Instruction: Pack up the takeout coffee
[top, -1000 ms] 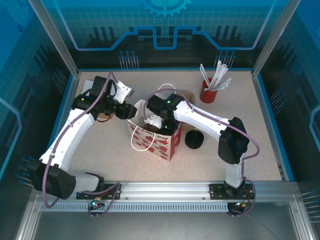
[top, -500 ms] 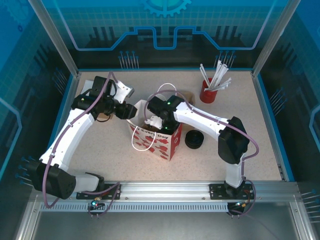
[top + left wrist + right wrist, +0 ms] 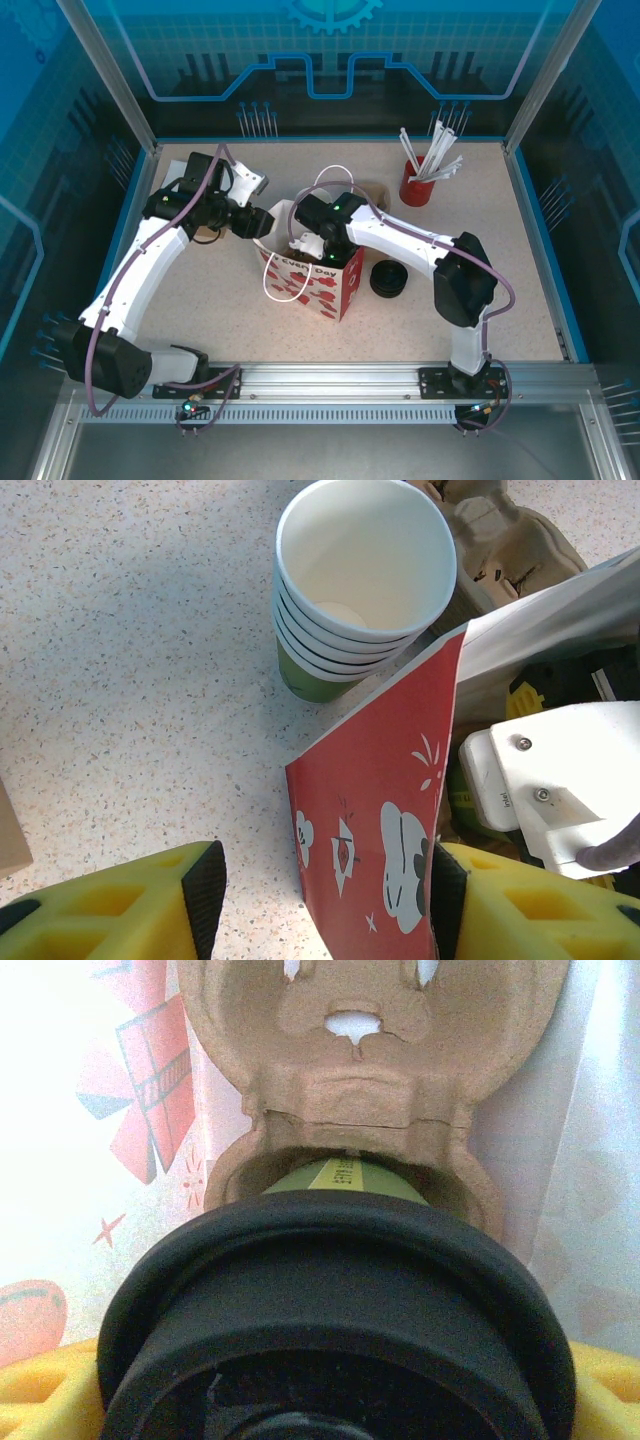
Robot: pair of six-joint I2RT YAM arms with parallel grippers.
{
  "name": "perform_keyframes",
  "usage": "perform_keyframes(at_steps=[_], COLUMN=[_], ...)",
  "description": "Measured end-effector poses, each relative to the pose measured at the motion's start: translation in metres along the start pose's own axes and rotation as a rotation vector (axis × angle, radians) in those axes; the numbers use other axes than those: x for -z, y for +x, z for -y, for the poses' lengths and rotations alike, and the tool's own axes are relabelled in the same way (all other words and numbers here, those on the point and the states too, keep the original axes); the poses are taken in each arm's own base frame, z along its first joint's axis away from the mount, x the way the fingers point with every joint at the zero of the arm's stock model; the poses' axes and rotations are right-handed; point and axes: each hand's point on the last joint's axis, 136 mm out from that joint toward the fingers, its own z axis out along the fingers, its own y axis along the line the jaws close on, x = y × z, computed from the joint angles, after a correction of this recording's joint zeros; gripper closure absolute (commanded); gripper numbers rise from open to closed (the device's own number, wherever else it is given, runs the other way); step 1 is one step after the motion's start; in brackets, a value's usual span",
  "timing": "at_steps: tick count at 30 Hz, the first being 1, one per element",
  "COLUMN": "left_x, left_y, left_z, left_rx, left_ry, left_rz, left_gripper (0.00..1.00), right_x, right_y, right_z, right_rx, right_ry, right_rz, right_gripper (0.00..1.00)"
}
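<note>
Top external shows speckled table, blue walls; right fingers grasp takeout coffee, left fingers spread.

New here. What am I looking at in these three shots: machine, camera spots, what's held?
Two white robot arms, left and right, are bolted to a table at its near edge. One picture looks down from above and behind; the other two come from a camera on each wrist. The left hand has its yellow fingers either side of one wall of a red-and-white paper bag. The right hand reaches into the bag, gripping a lidded green cup at a cardboard carrier. Also on the table: stacked empty cups, black lids, a red cup of white sticks.
</note>
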Motion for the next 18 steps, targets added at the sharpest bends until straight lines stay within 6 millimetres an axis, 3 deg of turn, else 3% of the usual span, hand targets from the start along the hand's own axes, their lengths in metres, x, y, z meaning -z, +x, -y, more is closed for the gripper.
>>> perform_keyframes(at_steps=[18], left_x=[-0.0024], left_y=[0.0015], left_z=[-0.0007], left_rx=[0.004], left_ry=[0.001], left_rz=[-0.01], left_gripper=[0.41], right_x=[0.0001], right_y=[-0.0005], right_z=[0.0002], right_rx=[-0.002], right_ry=[-0.003], right_rz=[0.003], right_gripper=[0.18])
